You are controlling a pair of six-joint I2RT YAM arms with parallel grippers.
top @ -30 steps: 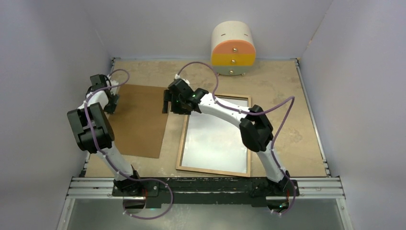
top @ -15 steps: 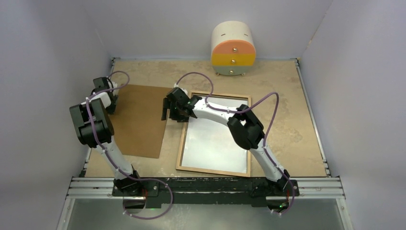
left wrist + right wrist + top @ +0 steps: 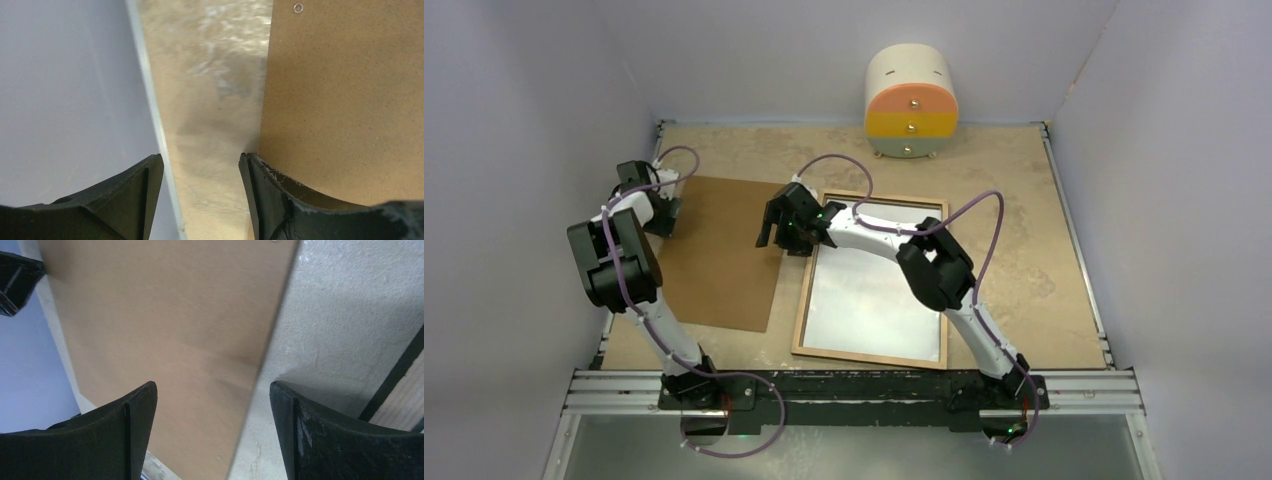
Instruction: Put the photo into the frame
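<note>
Top view: the frame (image 3: pixel 870 357) lies flat right of centre, wood back up, long axis running near to far. The photo (image 3: pixel 874 295) sits inside it, white side up; it looks seated, but whether it is fully flush can't be told. The brown backing board (image 3: pixel 719 260) lies flat on the table (image 3: pixel 1024 200) just left of the frame, not touching it, with the same long axis. The right gripper (image 3: pixel 772 232) hovers over the board's far right edge, beside the frame's far left corner. The left gripper (image 3: pixel 662 218) is at the board's far left edge by the wall. The right arm is nearer the frame, which lies to its right. Left wrist: the left gripper (image 3: pixel 200 195) is partly parted and empty, one finger over the board's (image 3: pixel 345 100) edge, the other toward the wall (image 3: pixel 65 90). Right wrist: the right gripper (image 3: pixel 212 425) is spread wide and empty, the board's (image 3: pixel 150 315) edge runs diagonally between its fingers, and the frame's (image 3: pixel 395 372) black edge is off right. Both hands seem lined up on the board's long edges, not the photo.
</note>
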